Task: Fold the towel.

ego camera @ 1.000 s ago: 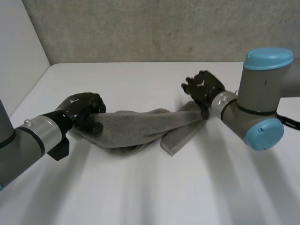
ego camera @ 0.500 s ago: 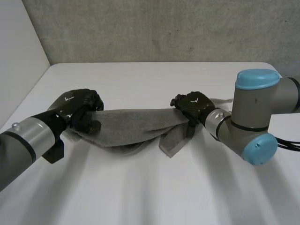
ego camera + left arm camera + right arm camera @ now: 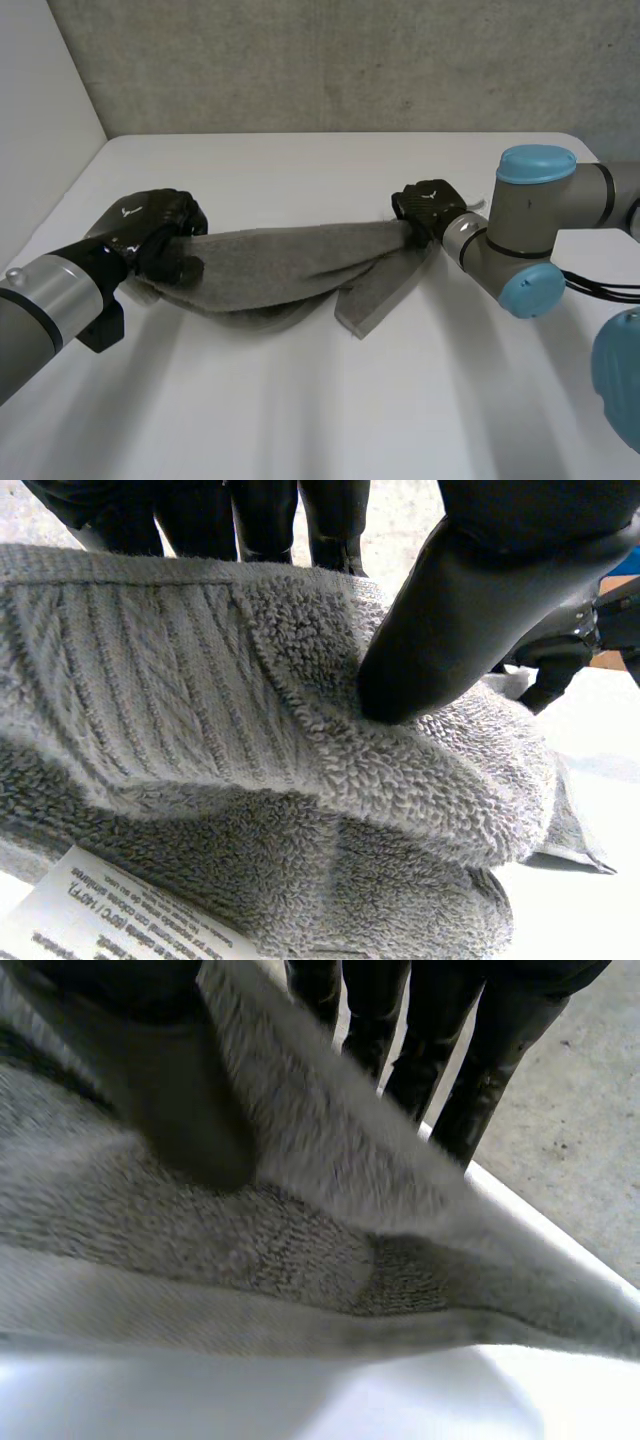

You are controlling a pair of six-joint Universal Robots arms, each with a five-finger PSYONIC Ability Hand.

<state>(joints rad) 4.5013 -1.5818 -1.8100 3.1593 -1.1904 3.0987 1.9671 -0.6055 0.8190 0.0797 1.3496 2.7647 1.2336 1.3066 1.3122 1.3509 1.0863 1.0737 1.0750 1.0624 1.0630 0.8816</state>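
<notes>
A grey towel [image 3: 290,262] hangs stretched between my two hands just above the white table [image 3: 300,400], and one loose flap [image 3: 375,298] droops to the tabletop. My left hand [image 3: 150,232] is shut on the towel's left end. In the left wrist view its thumb [image 3: 470,630] presses the towel [image 3: 200,730] against the fingers [image 3: 265,520] behind it. My right hand [image 3: 428,206] grips the towel's right end. The right wrist view shows the thumb [image 3: 170,1080] on one side of the towel [image 3: 250,1250] and the fingers [image 3: 450,1050] on the other.
A white care label [image 3: 110,920] sticks out from the towel's lower edge under my left hand. Behind the table rises a concrete wall [image 3: 350,60], with a pale wall [image 3: 40,100] at the left. My right arm's elbow [image 3: 535,240] hovers over the table's right side.
My left hand has drawn a little to the left with its end. The right hand dipped inward, then moved back out, and its fingers have closed tighter on the towel. The towel hangs straighter.
</notes>
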